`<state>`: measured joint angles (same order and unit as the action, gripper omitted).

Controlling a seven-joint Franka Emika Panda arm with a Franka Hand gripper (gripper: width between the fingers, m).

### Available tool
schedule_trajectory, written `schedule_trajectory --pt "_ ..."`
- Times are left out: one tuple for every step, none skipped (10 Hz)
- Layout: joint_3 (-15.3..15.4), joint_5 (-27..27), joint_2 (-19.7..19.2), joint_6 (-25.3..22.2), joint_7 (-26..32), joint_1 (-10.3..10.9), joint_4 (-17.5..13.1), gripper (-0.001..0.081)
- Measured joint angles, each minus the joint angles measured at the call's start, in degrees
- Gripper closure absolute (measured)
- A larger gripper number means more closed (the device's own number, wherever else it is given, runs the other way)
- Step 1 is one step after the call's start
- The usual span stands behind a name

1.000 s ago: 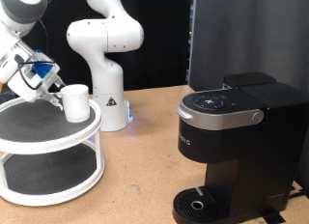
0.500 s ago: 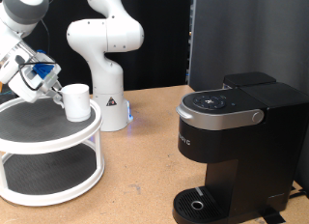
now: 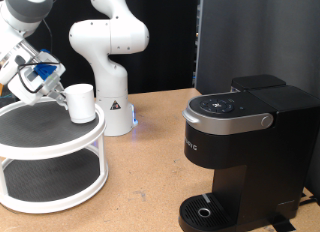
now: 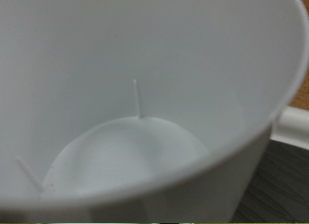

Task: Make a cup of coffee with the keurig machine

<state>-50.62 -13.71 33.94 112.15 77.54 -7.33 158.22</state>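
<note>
The cup [image 3: 80, 102], a small white mug, is at the exterior view's left, just over the top tier of a round white stand [image 3: 50, 142]. My gripper [image 3: 52, 82] is at the cup's left side and grips it there. The cup tilts slightly. In the wrist view the cup's empty white inside [image 4: 145, 108] fills almost the whole picture and my fingers do not show. The keurig machine [image 3: 245, 142], black with a silver-grey lid handle, stands at the exterior view's right with its lid down. Its drip tray [image 3: 205, 210] is bare.
A second white robot arm [image 3: 108, 52] stands on the table behind the stand. A black panel [image 3: 255, 37] rises behind the machine. The stand has a lower tier [image 3: 45, 182]. Brown tabletop [image 3: 145, 172] lies between stand and machine.
The cup has shifted slightly to the exterior view's right, with my gripper moving along with it.
</note>
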Motion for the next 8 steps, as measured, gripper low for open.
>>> schedule_trajectory --pt "0.65 -0.03 0.97 -1.10 -1.84 -0.32 -0.27 0.0733" --pt "1.66 -0.02 2.26 -3.06 -3.88 -0.74 -0.82 0.0733" --pt "2.86 0.05 3.63 -5.07 -5.83 -1.22 -1.50 0.0733" --pt "3.86 0.28 4.85 -7.60 -7.33 -1.57 -2.35 0.0733" --pt "4.28 0.53 5.64 -9.12 -8.07 -1.83 -2.97 0.0733" --pt "4.26 0.53 5.53 -8.86 -8.07 -1.83 -2.80 0.0733" --pt "4.29 -0.49 5.52 -7.24 -8.10 -1.83 -2.15 0.0733" --pt "4.57 -2.86 5.60 -4.51 -8.68 -1.69 -0.94 0.0733"
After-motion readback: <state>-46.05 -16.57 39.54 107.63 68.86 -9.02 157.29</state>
